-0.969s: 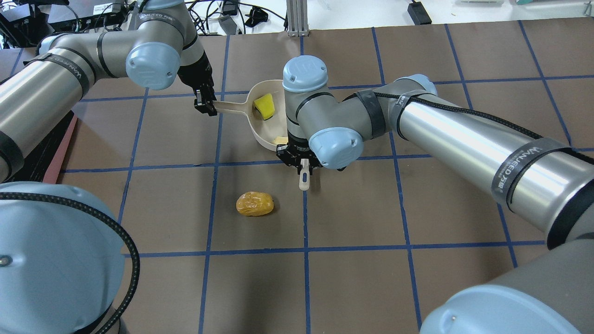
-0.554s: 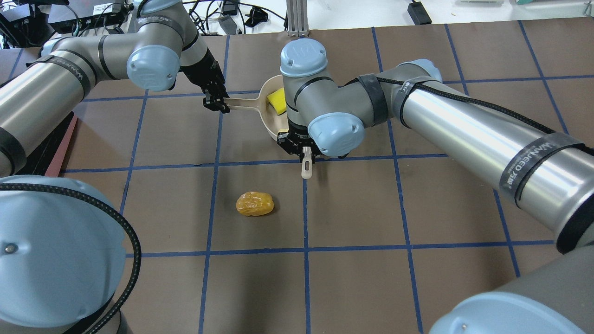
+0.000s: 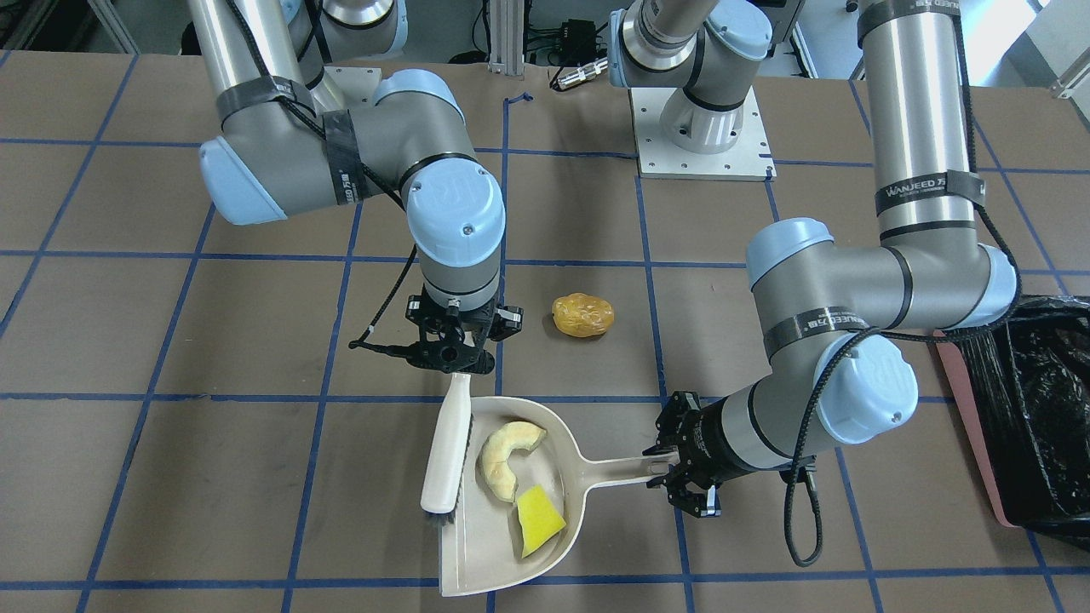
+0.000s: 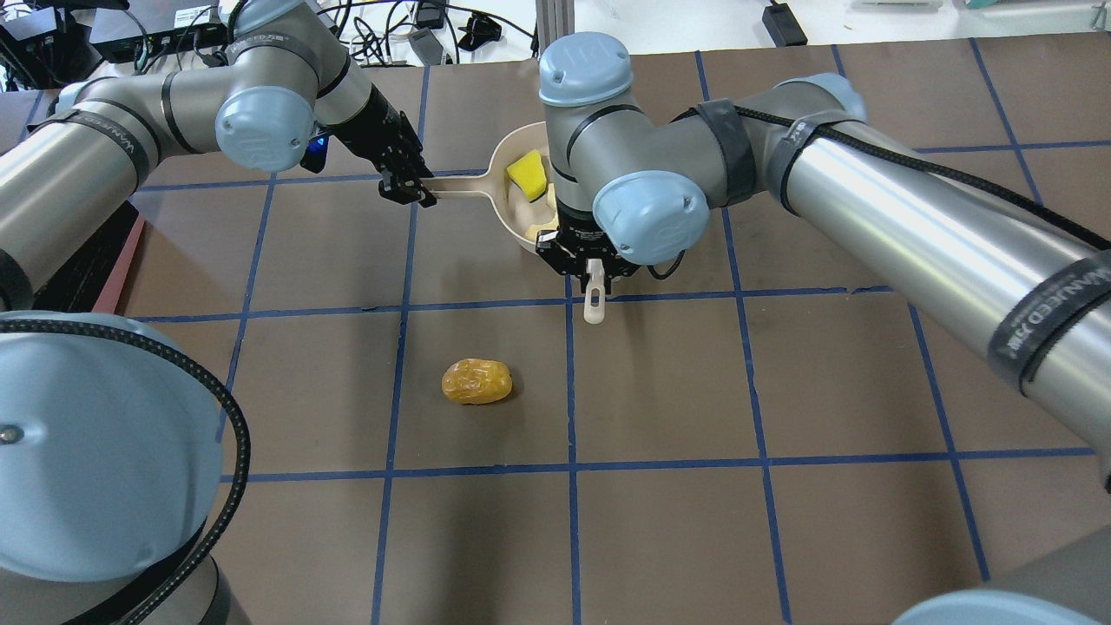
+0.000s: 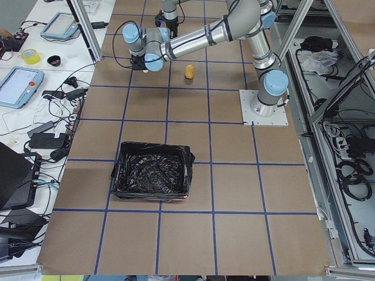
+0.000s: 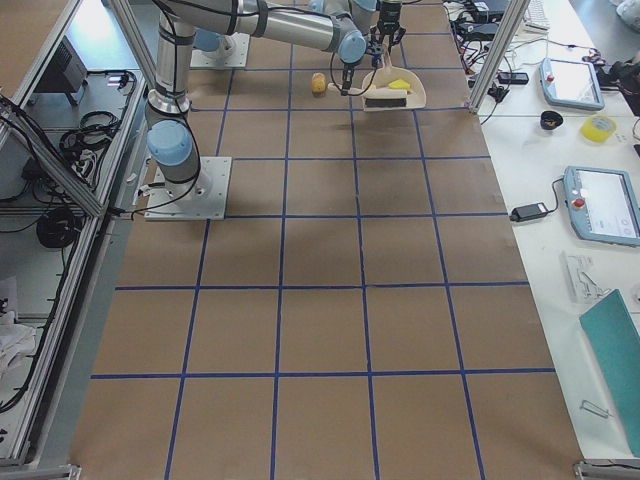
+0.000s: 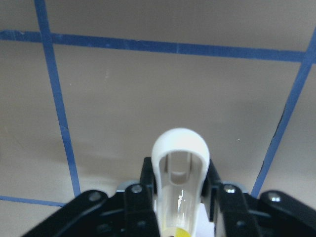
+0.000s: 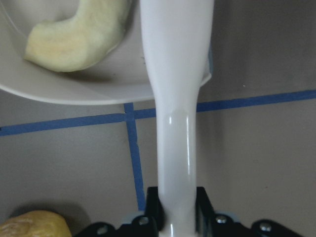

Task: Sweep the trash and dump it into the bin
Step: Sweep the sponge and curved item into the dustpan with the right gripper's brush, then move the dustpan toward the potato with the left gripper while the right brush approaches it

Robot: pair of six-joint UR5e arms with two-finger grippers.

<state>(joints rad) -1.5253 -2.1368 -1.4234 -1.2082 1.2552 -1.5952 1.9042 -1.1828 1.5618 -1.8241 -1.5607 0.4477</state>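
Sweeping is the step in hand: the crescent slice (image 3: 502, 455) and yellow wedge (image 3: 538, 519) lie in the dustpan (image 3: 477, 549), while the potato lump (image 3: 582, 316) lies alone on the table (image 3: 255, 477). I judge the brush (image 3: 449, 451) must next get behind it. The right gripper (image 3: 456, 359) is clamped on the brush handle, and the left gripper (image 3: 671, 470) on the dustpan handle. The bin (image 3: 1035, 443) stands well apart, at the robot's left.

Brown blue-gridded table (image 4: 694, 391), cluttered side benches (image 6: 540, 150)
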